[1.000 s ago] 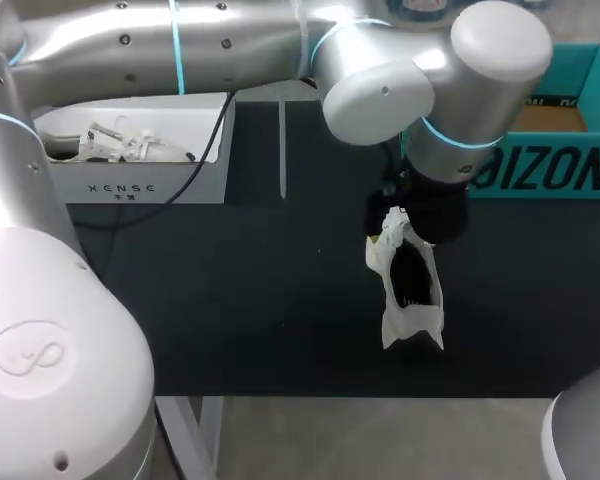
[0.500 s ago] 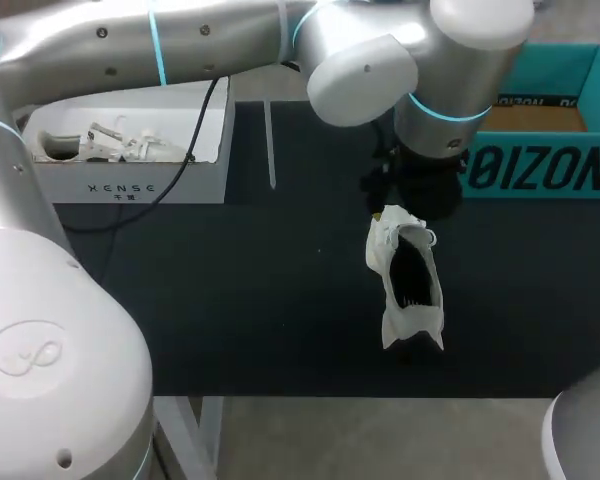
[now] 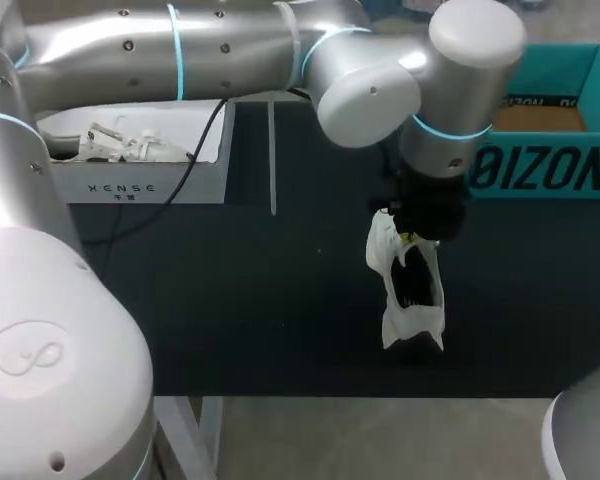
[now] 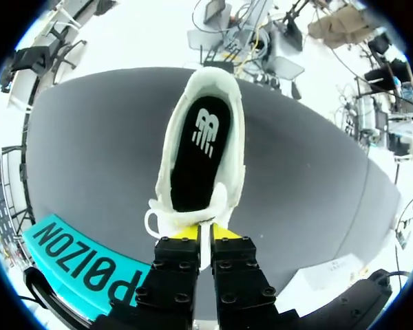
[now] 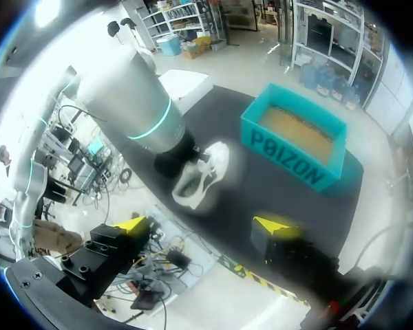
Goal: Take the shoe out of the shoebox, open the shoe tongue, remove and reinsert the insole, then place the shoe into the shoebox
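The left wrist view shows the left hand (image 4: pixel 199 236) pinching the tongue (image 4: pixel 184 218) of the shoe (image 4: pixel 233 137), beside its black insole (image 4: pixel 199 155).

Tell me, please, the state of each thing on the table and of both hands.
Shoebox: open, empty.
Shoe: upright, outside shoebox.
Insole: inside shoe.
White box: open, white items inside.
Left hand: shut on shoe at tongue.
Right hand: open, empty.

Bright overhead light, soft shadows, scattered glare.
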You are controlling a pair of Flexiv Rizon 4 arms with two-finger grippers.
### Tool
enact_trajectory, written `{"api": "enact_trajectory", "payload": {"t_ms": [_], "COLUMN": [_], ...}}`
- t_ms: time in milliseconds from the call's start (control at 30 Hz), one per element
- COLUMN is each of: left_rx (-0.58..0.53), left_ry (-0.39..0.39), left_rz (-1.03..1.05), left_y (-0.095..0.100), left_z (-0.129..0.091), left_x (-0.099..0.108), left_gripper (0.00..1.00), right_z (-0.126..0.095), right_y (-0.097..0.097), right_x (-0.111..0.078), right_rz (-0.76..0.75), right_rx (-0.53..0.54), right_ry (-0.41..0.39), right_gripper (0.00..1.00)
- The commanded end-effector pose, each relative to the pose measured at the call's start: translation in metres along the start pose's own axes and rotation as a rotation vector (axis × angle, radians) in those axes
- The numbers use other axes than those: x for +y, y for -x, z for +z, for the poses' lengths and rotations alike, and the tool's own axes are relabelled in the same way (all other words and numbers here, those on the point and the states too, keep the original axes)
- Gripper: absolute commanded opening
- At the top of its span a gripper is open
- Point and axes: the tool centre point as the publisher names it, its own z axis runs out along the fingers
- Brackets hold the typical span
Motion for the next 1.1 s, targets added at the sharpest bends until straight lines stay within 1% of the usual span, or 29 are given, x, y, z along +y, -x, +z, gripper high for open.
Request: {"api": "enact_trajectory", "payload": {"t_ms": [33, 200, 433, 567, 733, 833, 900, 967, 1033, 1100], "left_rx": [0.005, 0.001, 0.004, 0.0, -0.01, 0.006, 0.023, 0.028, 0.039, 0.091], "left_ry": [0.0, -0.012, -0.003, 0.014, 0.03, -0.021, -0.087, -0.131, -0.156, -0.174], "left_rz": [-0.004, -0.019, -0.041, -0.042, -0.032, -0.095, -0.18, -0.261, -0.339, -0.407], "left_y": [-0.004, -0.015, -0.025, -0.024, -0.012, -0.005, -0.004, -0.008, -0.014, -0.021], "left_z": [0.009, 0.011, 0.004, -0.004, -0.013, -0.016, -0.017, -0.016, -0.015, -0.013], "left_x": [-0.015, -0.026, -0.024, -0.021, -0.017, -0.018, -0.021, -0.027, -0.037, -0.048], "left_gripper": [0.0, 0.0, 0.0, 0.0, 0.0, 0.0, 0.0, 0.0, 0.0, 0.0], "right_z": [-0.001, -0.001, -0.001, -0.001, -0.001, -0.001, -0.001, -0.001, -0.001, -0.001], "right_y": [0.001, 0.001, 0.001, 0.001, 0.001, 0.001, 0.001, 0.001, 0.001, 0.001], "right_x": [0.003, 0.003, 0.003, 0.003, 0.003, 0.003, 0.003, 0.003, 0.003, 0.003], "right_rz": [0.001, 0.001, 0.001, 0.001, 0.001, 0.001, 0.001, 0.001, 0.001, 0.001], "right_rx": [0.002, 0.002, 0.002, 0.002, 0.002, 0.002, 0.002, 0.002, 0.002, 0.002], "right_ry": [-0.007, -0.007, -0.007, -0.007, -0.007, -0.007, -0.007, -0.007, -0.007, -0.007], "right_gripper": [1.0, 1.0, 1.0, 1.0, 1.0, 1.0, 1.0, 1.0, 1.0, 1.0]}}
